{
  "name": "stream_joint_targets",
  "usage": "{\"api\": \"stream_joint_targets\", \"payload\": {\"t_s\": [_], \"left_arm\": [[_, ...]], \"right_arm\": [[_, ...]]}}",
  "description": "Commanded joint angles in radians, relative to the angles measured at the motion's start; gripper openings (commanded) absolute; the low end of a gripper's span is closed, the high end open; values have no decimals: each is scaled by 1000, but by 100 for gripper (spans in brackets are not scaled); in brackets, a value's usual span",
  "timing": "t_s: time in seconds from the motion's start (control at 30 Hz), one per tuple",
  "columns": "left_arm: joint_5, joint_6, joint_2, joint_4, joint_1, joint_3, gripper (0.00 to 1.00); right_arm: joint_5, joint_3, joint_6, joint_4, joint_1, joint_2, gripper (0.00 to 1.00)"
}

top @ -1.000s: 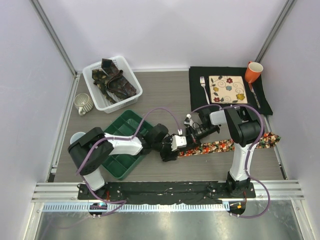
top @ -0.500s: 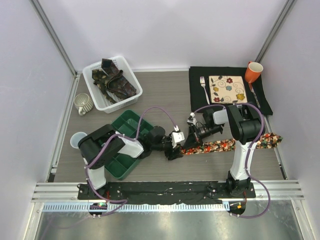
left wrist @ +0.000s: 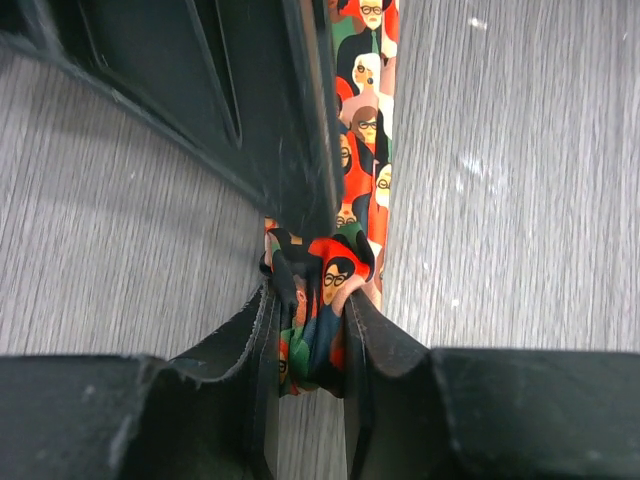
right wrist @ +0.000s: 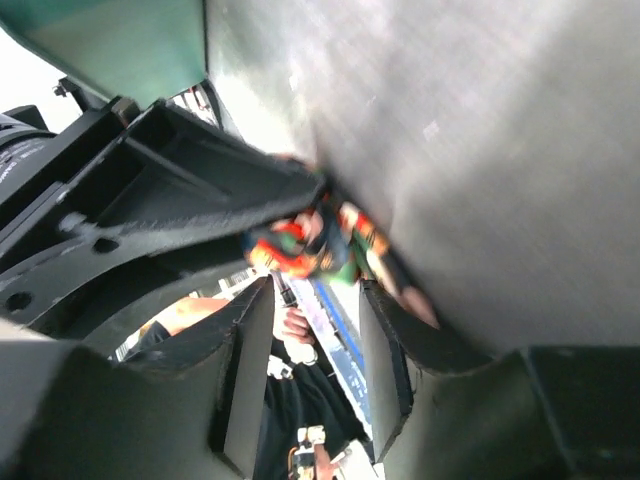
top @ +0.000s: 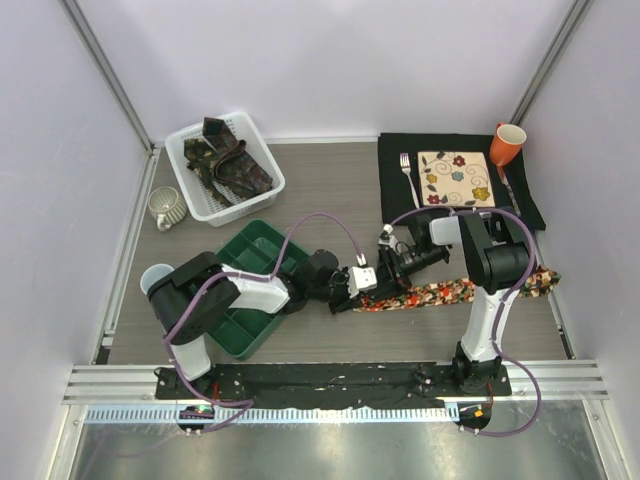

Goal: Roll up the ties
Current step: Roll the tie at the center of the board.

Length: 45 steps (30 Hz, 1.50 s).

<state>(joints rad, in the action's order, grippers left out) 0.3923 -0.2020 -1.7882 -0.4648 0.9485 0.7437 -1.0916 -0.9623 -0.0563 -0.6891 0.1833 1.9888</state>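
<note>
The red-orange multicolour tie (top: 450, 292) lies stretched across the table from centre to right. My left gripper (top: 352, 290) is shut on the tie's bunched left end (left wrist: 312, 300). My right gripper (top: 385, 268) is open and hovers just beyond that end, its jaws apart with nothing between them (right wrist: 315, 290); the tie end (right wrist: 305, 248) shows just past its fingertips. One of its dark fingers (left wrist: 250, 110) shows in the left wrist view, above the held end. Several dark patterned ties (top: 228, 160) lie heaped in the white basket (top: 258, 135) at the back left.
A green compartment tray (top: 240, 262) sits under my left forearm. A grey mug (top: 166, 207) and a pale cup (top: 152, 277) stand at the left. At the back right, a black placemat (top: 395, 185) holds a fork (top: 408, 175), a floral square plate (top: 455, 178) and an orange mug (top: 506, 143).
My left gripper has shifted slightly right and back and closed on the tie's end, and its elbow has moved. The right gripper has stayed close over the same end.
</note>
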Motion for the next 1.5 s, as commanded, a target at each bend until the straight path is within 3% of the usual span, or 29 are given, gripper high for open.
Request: {"api": "stream_joint_targets", "payload": {"t_s": [0.0, 0.27, 0.43, 0.63, 0.8, 0.9, 1.03, 1.2, 1.27, 1.3, 1.33, 1.4, 1.47], "left_arm": [[-81, -85, 12, 284, 6, 9, 15], [-116, -119, -10, 342, 26, 52, 15], [-116, -132, -10, 356, 32, 56, 14], [-107, -154, 4, 362, 33, 40, 14], [-102, -158, 3, 361, 33, 39, 14], [-101, -163, 1, 361, 35, 40, 14], [-95, -166, 0, 370, 35, 39, 14], [-92, -172, 6, 361, 33, 19, 14], [-92, -172, 9, 361, 35, 14, 14], [-89, -172, 13, 361, 33, 13, 14], [-89, -174, 12, 361, 35, 13, 14], [-89, -174, 15, 357, 35, 10, 14], [-87, -175, 15, 356, 35, 5, 14]], "right_arm": [[42, -29, -14, -99, 27, -82, 46], [41, -33, 52, -18, 107, -62, 44], [122, -55, 81, -1, 111, -28, 32], [151, -81, 75, -30, 87, -44, 40], [148, -93, 88, -10, 94, -44, 39], [151, -87, 101, 13, 114, -33, 31], [183, -75, 90, 17, 119, -25, 2], [211, -69, 38, -30, 110, -2, 1], [194, -88, 4, -78, 105, 7, 11], [179, -89, 6, -81, 99, -1, 33], [147, -90, 16, -79, 87, -10, 46], [130, -101, 22, -85, 81, -36, 53], [95, -118, 39, -89, 81, -51, 53]]}}
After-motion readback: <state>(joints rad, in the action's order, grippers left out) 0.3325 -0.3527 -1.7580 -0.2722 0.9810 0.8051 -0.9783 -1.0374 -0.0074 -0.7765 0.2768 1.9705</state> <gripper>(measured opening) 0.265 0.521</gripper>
